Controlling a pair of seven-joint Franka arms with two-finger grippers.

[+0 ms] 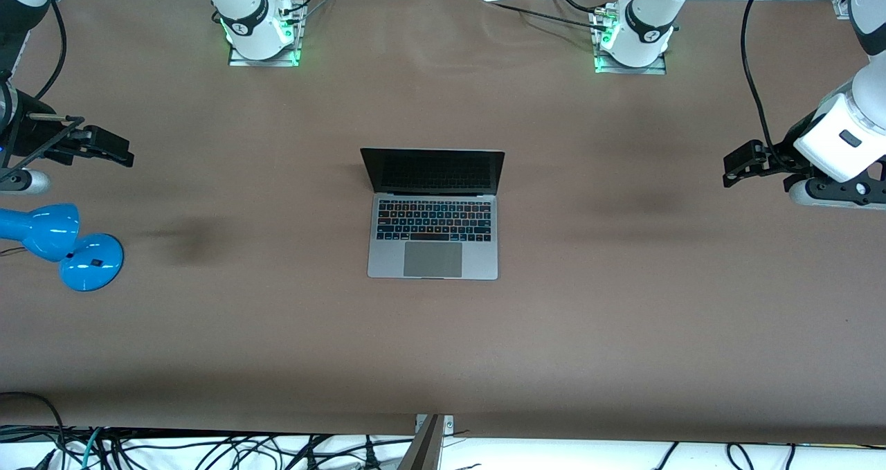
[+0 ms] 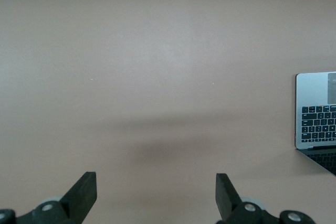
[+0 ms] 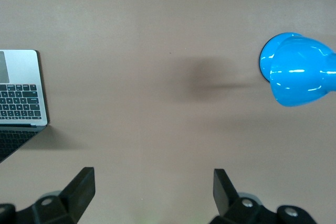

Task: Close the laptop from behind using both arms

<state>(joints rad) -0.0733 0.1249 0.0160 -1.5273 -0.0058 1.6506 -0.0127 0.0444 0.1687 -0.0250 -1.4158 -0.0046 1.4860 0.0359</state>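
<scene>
Laptop [image 1: 432, 229] sits open mid-table, no readable writing on it; blue lamp [image 1: 59, 245] lies toward the right arm's end. Left wrist view: left gripper [image 2: 156, 190] spread over bare table. Right wrist view: right gripper [image 3: 153, 188] spread likewise.

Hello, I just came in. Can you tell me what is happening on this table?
Nothing is being handled. The laptop sits open mid-table, screen dark. The left gripper hangs open over bare table at its own end. The right gripper hangs open at the other end, near a blue desk lamp. Neither touches the laptop.
</scene>
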